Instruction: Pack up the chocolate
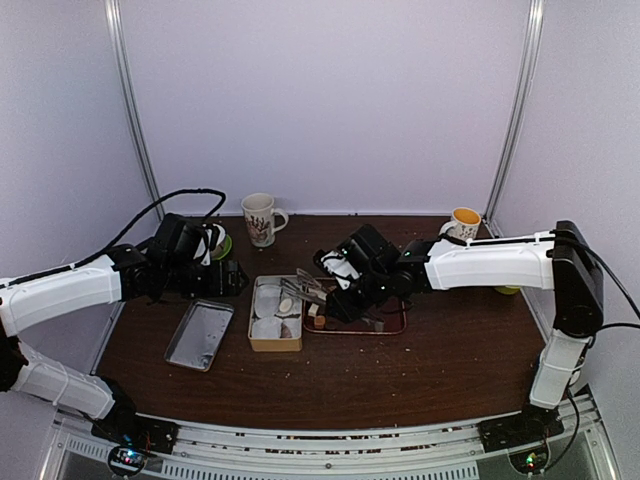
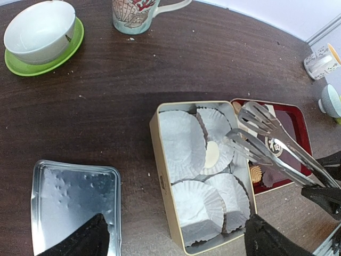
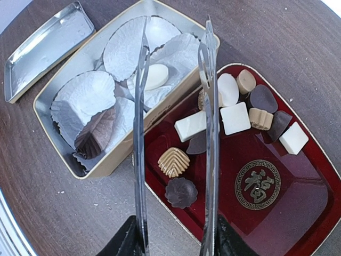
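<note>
Tongs [image 3: 140, 138], pinched by the right gripper [image 3: 176, 242], gape over chocolate [image 3: 234, 117] on the tray [image 3: 298, 213], likely to pick; left gripper [image 2: 176, 240] spread.

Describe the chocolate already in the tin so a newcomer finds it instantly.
Find the gold tin left of the red tray. Among its white paper cups, near the tray side under the tongs, lies a smooth white oval chocolate. The other pieces lie bare on the tray; this one sits in a cup.
</note>
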Robot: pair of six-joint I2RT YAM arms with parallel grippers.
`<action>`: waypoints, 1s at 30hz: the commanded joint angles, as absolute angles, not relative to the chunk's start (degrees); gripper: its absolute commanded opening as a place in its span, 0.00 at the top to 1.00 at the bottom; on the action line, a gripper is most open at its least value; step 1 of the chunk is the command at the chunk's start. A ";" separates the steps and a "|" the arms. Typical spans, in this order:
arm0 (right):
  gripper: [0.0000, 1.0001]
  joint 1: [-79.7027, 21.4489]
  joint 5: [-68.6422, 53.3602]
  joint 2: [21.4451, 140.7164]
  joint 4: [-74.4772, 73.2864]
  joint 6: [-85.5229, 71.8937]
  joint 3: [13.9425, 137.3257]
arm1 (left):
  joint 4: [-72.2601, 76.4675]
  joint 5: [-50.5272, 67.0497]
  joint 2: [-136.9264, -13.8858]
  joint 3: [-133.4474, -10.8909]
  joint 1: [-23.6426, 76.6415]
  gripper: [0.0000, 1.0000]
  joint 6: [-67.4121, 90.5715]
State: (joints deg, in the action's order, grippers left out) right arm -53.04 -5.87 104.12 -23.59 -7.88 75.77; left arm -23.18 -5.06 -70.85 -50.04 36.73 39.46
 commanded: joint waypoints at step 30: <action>0.56 -53.31 -3.92 84.90 -41.28 -8.94 60.92 | -21.80 -2.90 -71.47 -50.71 36.30 0.10 37.45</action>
State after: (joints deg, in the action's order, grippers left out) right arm -53.04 -5.45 85.08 -38.46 -8.38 60.49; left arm -23.18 -3.66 -71.05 -50.04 36.73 38.39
